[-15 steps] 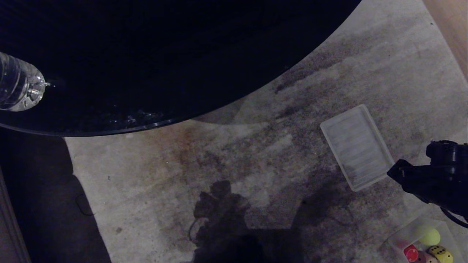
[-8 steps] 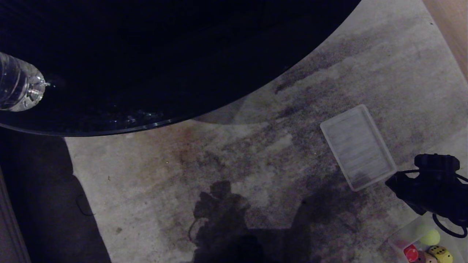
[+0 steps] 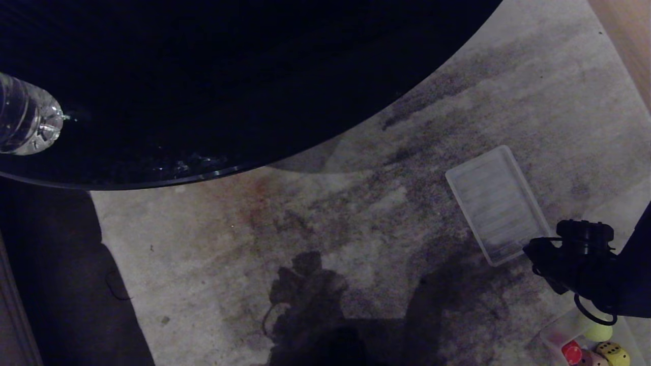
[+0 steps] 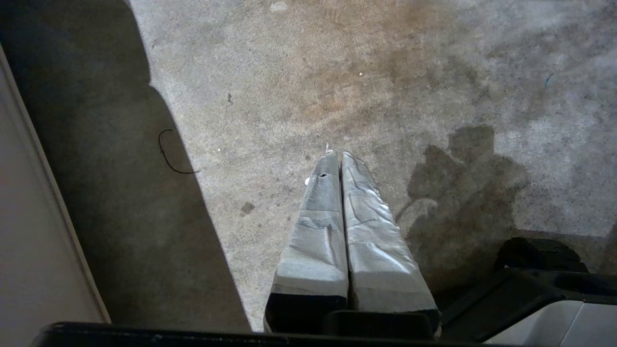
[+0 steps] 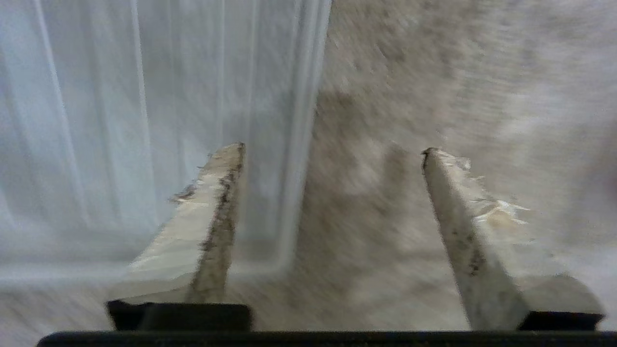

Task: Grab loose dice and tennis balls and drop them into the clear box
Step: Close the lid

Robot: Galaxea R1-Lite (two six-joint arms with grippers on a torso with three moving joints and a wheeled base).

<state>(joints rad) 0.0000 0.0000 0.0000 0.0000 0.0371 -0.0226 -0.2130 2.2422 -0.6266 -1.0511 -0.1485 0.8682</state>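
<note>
Far left on a dark round tabletop (image 3: 229,76): a clear plastic bottle (image 3: 25,122) lying on its side. Below the table edge, stained pale carpet (image 3: 254,254) with a thin dark thread (image 3: 116,287) lying loose mostly on the dark floor beside its left edge. Left gripper (image 4: 336,156) parked low over that carpet, taped fingers pressed together, nothing between them.

Further right, flat on the carpet: a ribbed translucent panel (image 3: 496,203), set at a slant. Just beside its near corner, the right gripper (image 5: 332,149), fingers spread wide and empty, one fingertip (image 5: 231,154) over the panel's rim, the other over bare carpet.

Bottom right corner, partly cut off by the frame edge: the clear box (image 3: 552,333), already holding a tennis ball (image 3: 597,333), a red die (image 3: 571,352), a tan die (image 3: 590,359) and a yellow die (image 3: 613,354). Second ball and dark green die not visible here.

Likely risks from here: open fingers so close to the panel could snag or shove it, or close on it by mistake instead of a loose die or ball. Dim light and deep shadow could also hide a dark green die against the carpet stains. Box sitting near the arm, so a low swing might knock it and spill its contents.
</note>
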